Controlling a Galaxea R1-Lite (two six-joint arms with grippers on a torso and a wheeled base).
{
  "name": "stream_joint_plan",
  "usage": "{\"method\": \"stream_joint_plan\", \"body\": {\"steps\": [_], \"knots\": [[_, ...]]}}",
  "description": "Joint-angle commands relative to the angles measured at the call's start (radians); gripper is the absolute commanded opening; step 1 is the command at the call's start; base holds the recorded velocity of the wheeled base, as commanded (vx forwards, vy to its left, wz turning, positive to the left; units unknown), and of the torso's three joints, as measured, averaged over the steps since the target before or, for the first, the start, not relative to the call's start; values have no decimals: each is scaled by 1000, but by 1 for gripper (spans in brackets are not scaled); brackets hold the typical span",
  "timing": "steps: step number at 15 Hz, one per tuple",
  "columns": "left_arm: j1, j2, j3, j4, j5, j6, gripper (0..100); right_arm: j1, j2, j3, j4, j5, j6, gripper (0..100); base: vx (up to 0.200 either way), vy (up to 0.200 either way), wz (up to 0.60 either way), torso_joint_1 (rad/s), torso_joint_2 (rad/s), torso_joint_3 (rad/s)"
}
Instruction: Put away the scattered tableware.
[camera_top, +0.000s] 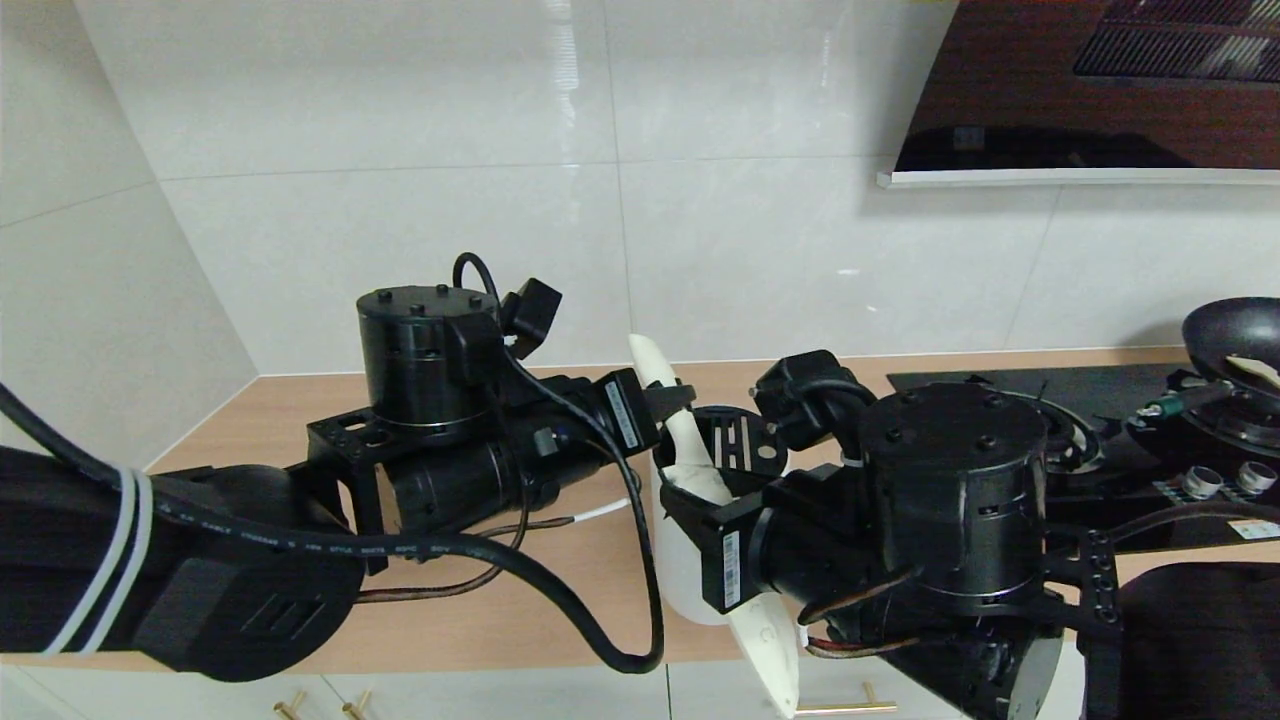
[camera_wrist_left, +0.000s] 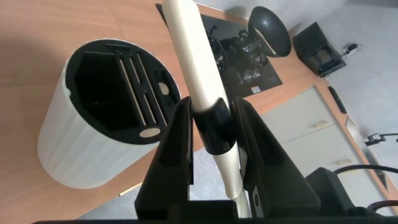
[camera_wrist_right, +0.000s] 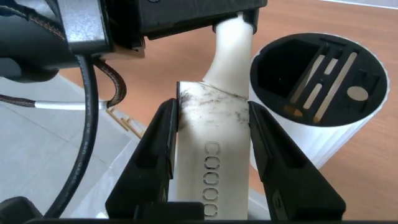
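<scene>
Arms hide most of the white holder (camera_top: 682, 585) in the head view, where just its slotted black top and a strip of wall peek out between them. Both wrist views show its open mouth; it stands on the wooden tabletop (camera_wrist_left: 74, 25) just beyond both end effectors. The cream knife (camera_top: 688, 445) spans them. The left end effector (camera_wrist_left: 211, 124) is clamped on its round handle, and the right end effector (camera_wrist_right: 211, 143) is opening around the flat, scuffed blade with its row of oval holes.
</scene>
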Motion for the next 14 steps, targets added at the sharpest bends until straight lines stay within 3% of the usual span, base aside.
{"method": "stream_joint_plan", "body": {"steps": [1,10,14], "knots": [[0,-1,0,1,-1,-1,0,0,-2,0,-2,-2,0,100,0,0,0,0,0,0],[2,-22,-3,-31,15,-20,0,-9,-45,1,-17,-6,0,100,0,0,0,0,0,0],[16,-94,-3,-32,21,-20,0,-83,-177,6,-10,-9,-6,100,0,0,0,0,0,0]]}}
